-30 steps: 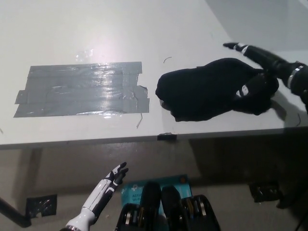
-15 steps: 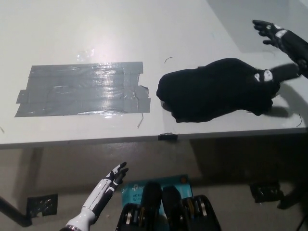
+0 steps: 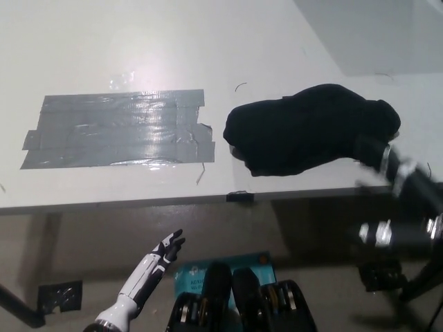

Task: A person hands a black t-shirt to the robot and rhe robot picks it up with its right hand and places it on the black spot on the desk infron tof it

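The black t-shirt (image 3: pixel 311 129) lies bunched on the white table (image 3: pixel 208 41), just right of the grey taped patch (image 3: pixel 118 129) and not on it. My right hand (image 3: pixel 398 207) is a blur at the table's front right edge; I cannot tell its grip. My left hand (image 3: pixel 168 247) hangs below the table, fingers spread, empty

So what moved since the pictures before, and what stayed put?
The black right hand came off the black t-shirt and swung down past the table edge, blurred. The t-shirt, gray tape patch and white left hand stayed put.
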Controlling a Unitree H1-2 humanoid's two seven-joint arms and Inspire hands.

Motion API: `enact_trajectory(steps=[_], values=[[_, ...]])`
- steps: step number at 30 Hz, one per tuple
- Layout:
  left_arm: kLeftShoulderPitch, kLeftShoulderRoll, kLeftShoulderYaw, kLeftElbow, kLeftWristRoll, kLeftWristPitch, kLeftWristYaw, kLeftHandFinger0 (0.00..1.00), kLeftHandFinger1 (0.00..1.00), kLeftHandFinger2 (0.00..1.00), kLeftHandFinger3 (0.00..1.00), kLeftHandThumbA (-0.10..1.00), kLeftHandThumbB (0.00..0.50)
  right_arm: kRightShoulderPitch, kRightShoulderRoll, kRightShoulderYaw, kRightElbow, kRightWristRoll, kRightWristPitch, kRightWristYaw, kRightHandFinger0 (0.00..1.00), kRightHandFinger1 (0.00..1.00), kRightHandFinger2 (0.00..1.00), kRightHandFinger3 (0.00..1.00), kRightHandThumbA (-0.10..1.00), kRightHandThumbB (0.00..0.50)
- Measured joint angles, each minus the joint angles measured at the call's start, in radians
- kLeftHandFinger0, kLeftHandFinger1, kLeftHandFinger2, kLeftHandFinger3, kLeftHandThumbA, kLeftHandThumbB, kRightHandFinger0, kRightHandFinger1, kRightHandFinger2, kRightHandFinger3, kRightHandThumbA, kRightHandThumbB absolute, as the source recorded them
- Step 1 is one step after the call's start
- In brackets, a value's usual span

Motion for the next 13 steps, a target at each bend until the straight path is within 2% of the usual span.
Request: enact_trajectory(steps=[1,3,6,8,10,13], values=[[-0.003,0.0,0.0,0.0,0.0,-0.001,0.0,1.0,1.0,1.0,1.0,1.0,0.5,0.044,0.049,-0.011,-0.02,0.019,-0.015,-0.008,1.0,1.0,1.0,1.0,1.0,0.407],[-0.009,0.0,0.0,0.0,0.0,-0.004,0.0,1.0,1.0,1.0,1.0,1.0,0.5,0.11,0.148,-0.02,-0.012,0.048,-0.044,-0.023,1.0,1.0,1.0,1.0,1.0,0.399],[-0.015,0.0,0.0,0.0,0.001,-0.012,0.001,1.0,1.0,1.0,1.0,1.0,0.5,0.141,0.232,-0.022,0.073,0.059,-0.07,-0.038,1.0,1.0,1.0,1.0,1.0,0.373],[-0.015,0.0,0.0,0.0,0.003,-0.016,0.001,1.0,1.0,1.0,1.0,1.0,0.5,0.141,0.244,-0.023,0.124,0.06,-0.078,-0.042,1.0,1.0,1.0,1.0,1.0,0.327],[-0.008,0.0,0.0,0.0,0.006,-0.02,0.001,1.0,1.0,1.0,1.0,1.0,0.5,0.141,0.245,-0.024,0.185,0.06,-0.09,-0.046,1.0,1.0,1.0,1.0,1.0,0.345],[0.004,-0.001,0.0,0.0,0.008,-0.025,0.001,1.0,1.0,1.0,1.0,1.0,0.5,0.142,0.24,-0.024,0.244,0.059,-0.106,-0.046,1.0,1.0,1.0,1.0,1.0,0.344]])
